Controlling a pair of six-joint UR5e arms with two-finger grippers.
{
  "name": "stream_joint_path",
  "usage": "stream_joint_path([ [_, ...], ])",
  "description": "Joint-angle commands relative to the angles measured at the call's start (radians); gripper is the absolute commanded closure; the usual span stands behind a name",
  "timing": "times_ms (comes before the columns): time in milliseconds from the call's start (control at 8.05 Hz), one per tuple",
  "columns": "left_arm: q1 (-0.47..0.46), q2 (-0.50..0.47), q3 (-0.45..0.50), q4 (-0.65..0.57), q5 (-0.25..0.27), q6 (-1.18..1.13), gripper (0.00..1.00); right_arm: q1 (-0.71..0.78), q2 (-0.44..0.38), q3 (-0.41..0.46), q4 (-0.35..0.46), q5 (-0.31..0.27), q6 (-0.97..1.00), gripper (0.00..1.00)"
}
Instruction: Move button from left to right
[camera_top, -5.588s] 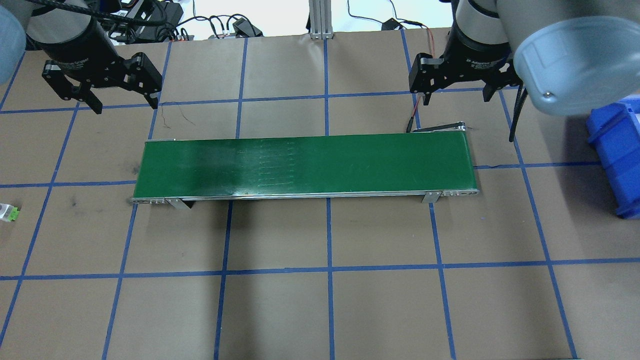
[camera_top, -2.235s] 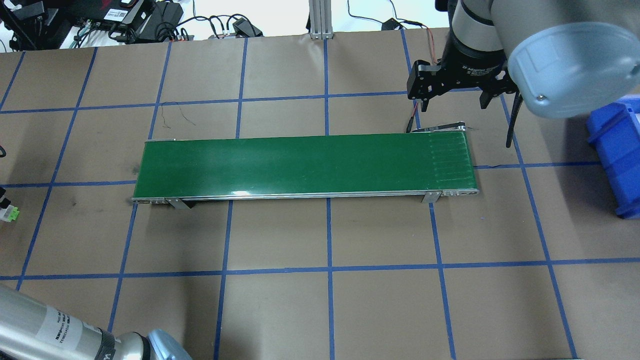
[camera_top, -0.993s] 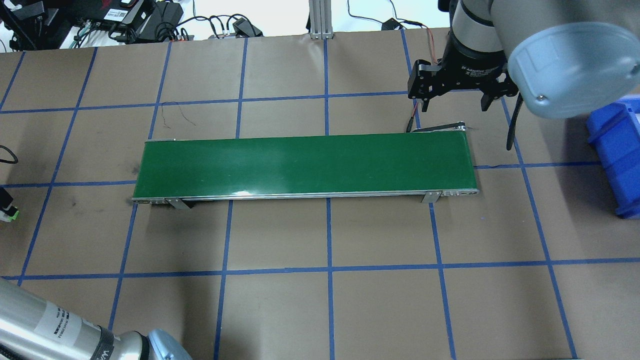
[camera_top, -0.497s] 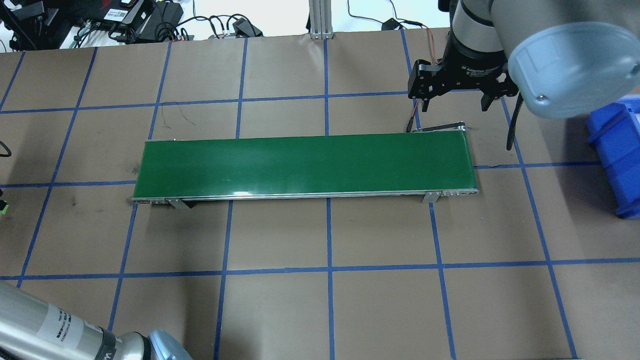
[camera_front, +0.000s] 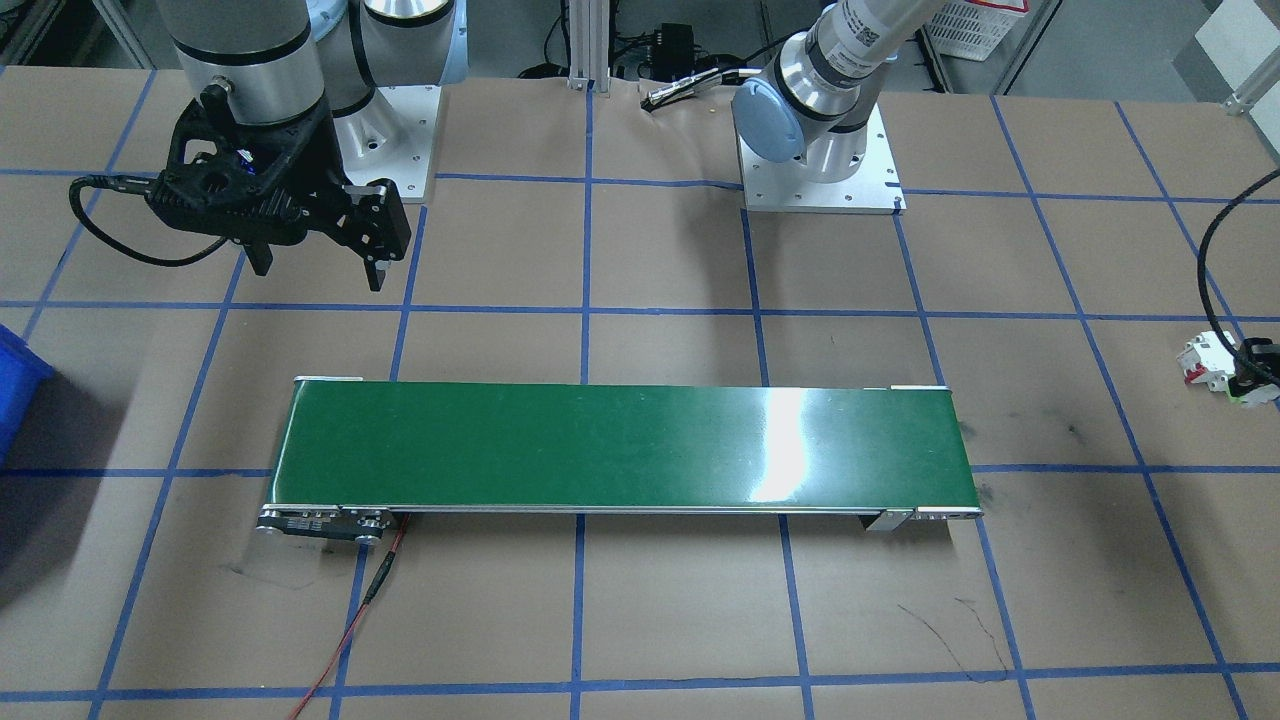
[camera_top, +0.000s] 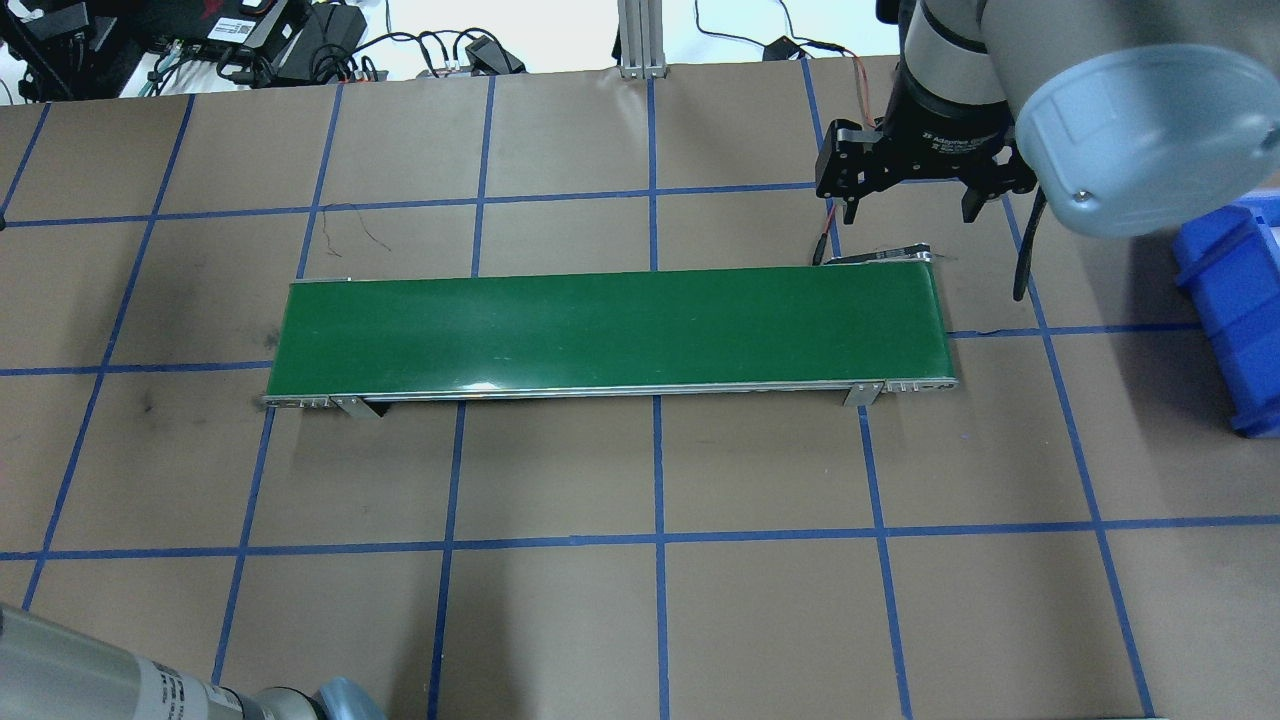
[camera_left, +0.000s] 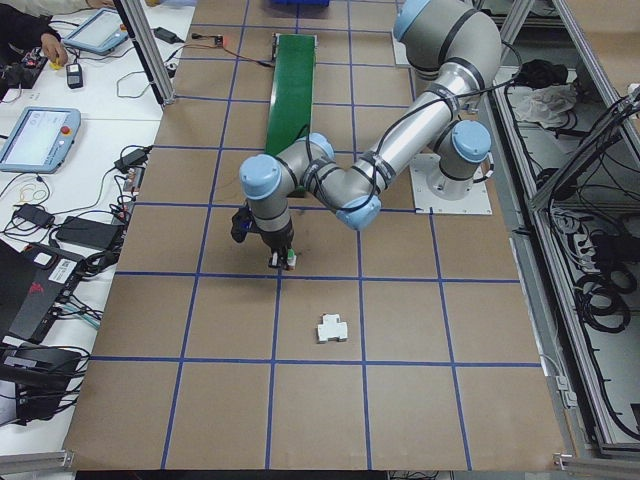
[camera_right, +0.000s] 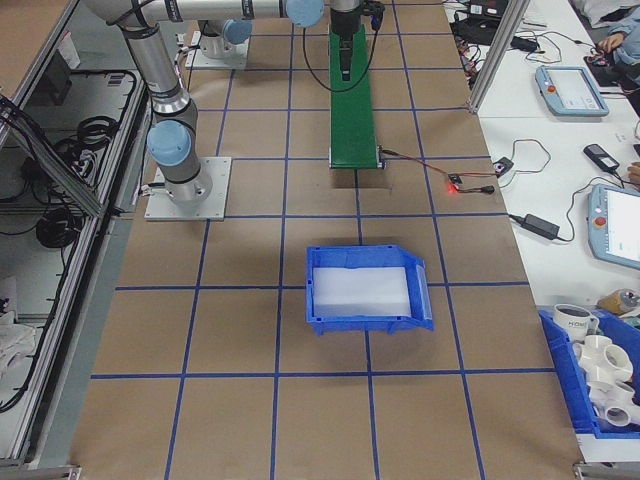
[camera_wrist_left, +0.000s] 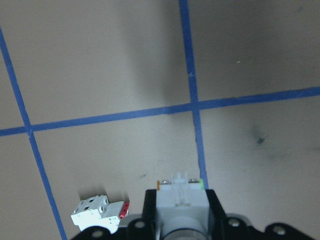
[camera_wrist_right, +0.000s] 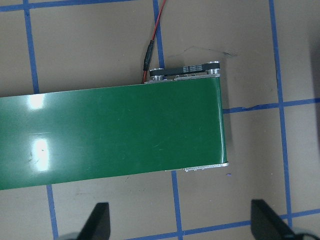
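The button (camera_wrist_left: 180, 199), whitish-grey with a light-green edge, sits between the black fingers (camera_wrist_left: 150, 205) of my left gripper (camera_wrist_left: 180, 192), which is shut on it. In the exterior left view that gripper (camera_left: 280, 256) points down at the brown table with the button (camera_left: 287, 262) at its tip, well short of the belt's near end. In the front-facing view it (camera_front: 1256, 372) shows at the right edge. My right gripper (camera_top: 910, 205) hangs open and empty above the belt's right end, its fingertips (camera_wrist_right: 97, 220) spread wide.
A green conveyor belt (camera_top: 610, 330) lies across the table's middle. A white breaker (camera_wrist_left: 97, 214) with a red lever lies beside the left gripper, also visible as the breaker (camera_front: 1205, 360). A blue bin (camera_right: 365, 288) stands off the belt's right end. A red wire (camera_front: 350, 630) trails from the belt.
The left arm swung from the back left down to the table's left edge and closed on the button. The button has since left the overhead view. The right gripper barely moved.
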Motion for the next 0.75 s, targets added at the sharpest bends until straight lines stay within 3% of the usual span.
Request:
stream_joint_path([
  [0, -0.196, 0.094, -0.002, -0.030, -0.019, -0.096, 1.00, 0.000, 0.000, 0.000, 0.000, 0.000, 0.000, 0.00],
  [124, -0.268, 0.126, -0.009, -0.031, -0.077, -0.174, 1.00, 0.000, 0.000, 0.000, 0.001, -0.003, 0.000, 0.00],
  [621, -0.526, 0.137, -0.014, -0.077, -0.141, -0.490, 1.00, 0.000, 0.000, 0.000, -0.009, -0.005, -0.002, 0.00],
])
